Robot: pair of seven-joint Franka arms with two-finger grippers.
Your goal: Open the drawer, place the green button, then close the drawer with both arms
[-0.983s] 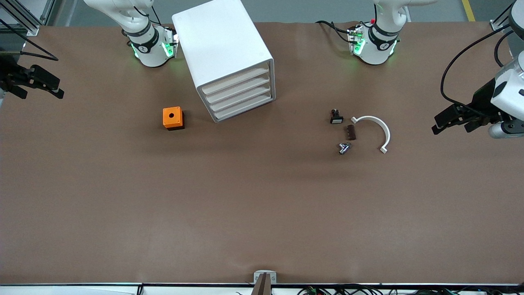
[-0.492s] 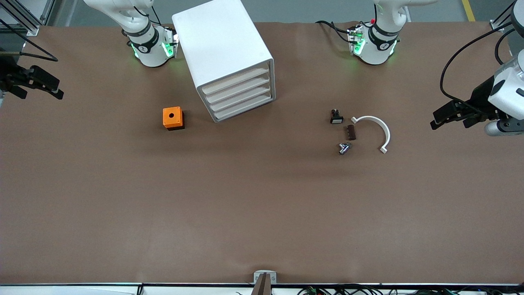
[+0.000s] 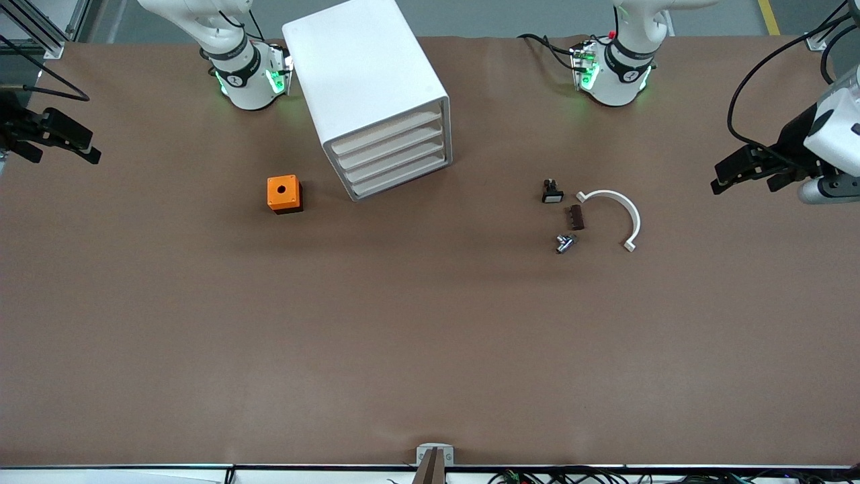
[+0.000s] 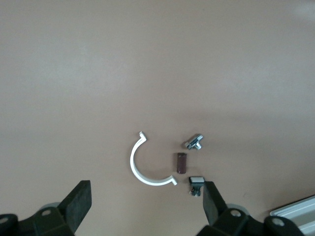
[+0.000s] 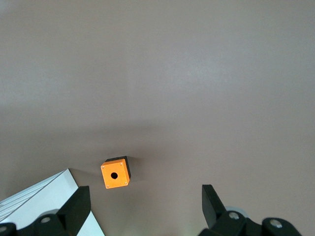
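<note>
The white cabinet [image 3: 366, 81] stands near the right arm's base, and all four of its cream-fronted drawers are shut. The bottommost drawer [image 3: 401, 176] is shut. The tiny button [image 3: 565, 243] lies on its side, silvery with a dark body, nearer the left arm's end. It also shows in the left wrist view [image 4: 195, 142]. My left gripper [image 3: 742, 183] hangs open and empty over the left arm's end of the table, its own view [image 4: 145, 206] looking down on the small parts. My right gripper [image 3: 64, 151] is open and empty over the right arm's end, its own view [image 5: 145, 209] looking down on the orange cube and a corner of the cabinet.
An orange cube with a hole [image 3: 284, 193] sits beside the cabinet toward the right arm's end. A black white-faced switch [image 3: 552, 191], a brown block [image 3: 576, 217] and a white half-ring [image 3: 618, 214] lie close to the button.
The left gripper has shifted toward the base edge of the table, staying open. The right gripper has barely moved. Nothing on the table has moved.
</note>
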